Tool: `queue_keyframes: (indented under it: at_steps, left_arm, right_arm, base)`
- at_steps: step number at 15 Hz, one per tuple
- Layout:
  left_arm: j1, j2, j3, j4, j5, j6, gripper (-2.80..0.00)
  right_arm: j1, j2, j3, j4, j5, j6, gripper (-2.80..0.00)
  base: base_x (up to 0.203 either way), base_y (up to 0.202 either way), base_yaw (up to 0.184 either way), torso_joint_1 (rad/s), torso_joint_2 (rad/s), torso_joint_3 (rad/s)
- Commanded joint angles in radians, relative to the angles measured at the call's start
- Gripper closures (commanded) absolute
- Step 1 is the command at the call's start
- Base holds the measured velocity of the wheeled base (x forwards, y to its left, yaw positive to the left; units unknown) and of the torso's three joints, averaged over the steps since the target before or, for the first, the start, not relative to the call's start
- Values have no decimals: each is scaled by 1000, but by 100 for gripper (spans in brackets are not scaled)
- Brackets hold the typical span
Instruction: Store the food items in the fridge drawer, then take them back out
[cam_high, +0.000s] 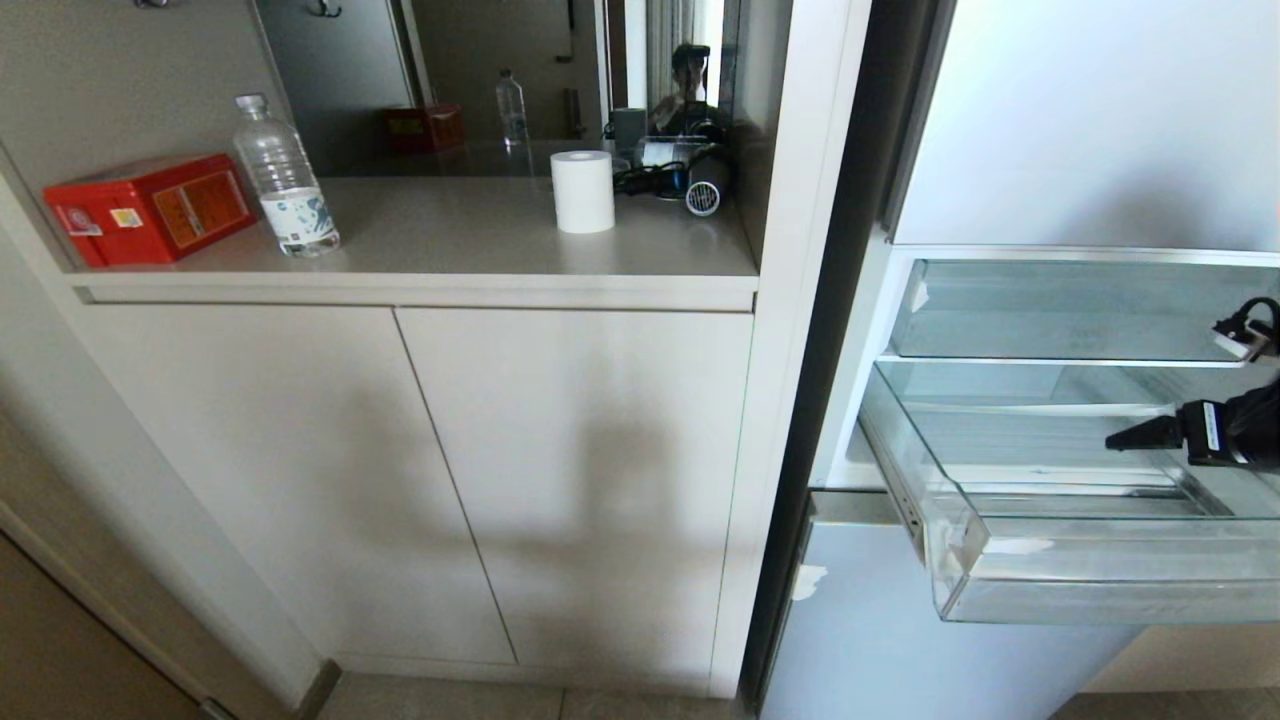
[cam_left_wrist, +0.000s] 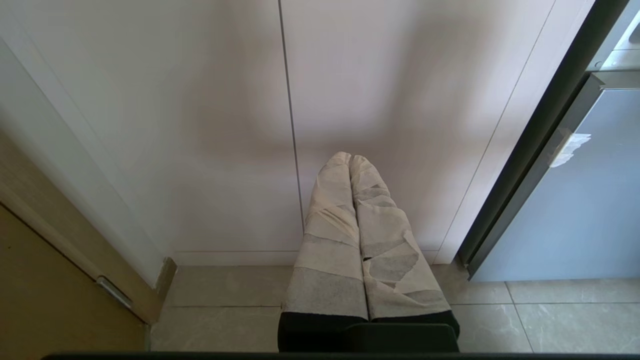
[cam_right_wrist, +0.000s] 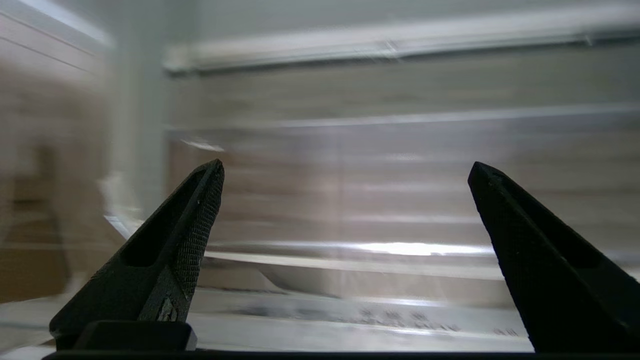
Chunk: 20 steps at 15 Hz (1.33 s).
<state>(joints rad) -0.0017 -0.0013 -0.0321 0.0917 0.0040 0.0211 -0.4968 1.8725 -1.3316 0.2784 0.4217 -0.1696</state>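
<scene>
In the head view, the fridge drawer (cam_high: 960, 560) is seen pulled out at four o'clock, with the right gripper (cam_high: 1125, 437) reaching into it from three o'clock; no food item can be made out. In the left wrist view, the left gripper (cam_left_wrist: 350, 159) is held at six o'clock, its taped fingers (cam_left_wrist: 332, 210) pressed together, empty. In the right wrist view, the right gripper's fingers (cam_right_wrist: 192, 235) are spread wide, nothing between them.

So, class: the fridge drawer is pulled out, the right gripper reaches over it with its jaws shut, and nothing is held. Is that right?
One slip: the right gripper is open, its jaws spread wide and empty, as the right wrist view shows. The fridge drawer is indeed pulled out beneath it.
</scene>
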Motion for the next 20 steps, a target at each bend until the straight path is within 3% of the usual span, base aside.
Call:
queue_keyframes:
  at_steps: [1, 9, 13, 14, 15, 17, 18, 20]
  left_arm:
    - [0, 1, 0, 0, 1, 0, 0]
    - [0, 1, 0, 0, 1, 0, 0]
    - [0, 1, 0, 0, 1, 0, 0]
    - [0, 1, 0, 0, 1, 0, 0]
    - [0, 1, 0, 0, 1, 0, 0]
    - [0, 1, 0, 0, 1, 0, 0]
    - [0, 1, 0, 0, 1, 0, 0]
    - [0, 1, 0, 0, 1, 0, 0]
  right_arm:
    - [1, -89, 67, -51, 59, 17, -280]
    - [3, -757, 558, -219, 107, 58, -280]
    - [2, -1058, 754, -264, 109, 182, -280]
    - [2, -1124, 795, -268, 107, 215, -13]
    - [2, -1177, 832, -271, 104, 237, 0]
    - [30, -1223, 879, -272, 86, 262, 0]
    - [90, -1229, 884, -271, 44, 264, 0]
    - [290, -1258, 909, -271, -137, 262, 0]
  base:
    - [0, 0, 0, 0, 0, 0]
    - [0, 0, 0, 0, 0, 0]
    - [0, 0, 0, 0, 0, 0]
    - [0, 0, 0, 0, 0, 0]
    - [0, 0, 0, 0, 0, 0]
    - [0, 0, 0, 0, 0, 0]
    - [0, 0, 0, 0, 0, 0]
    - [0, 0, 0, 0, 0, 0]
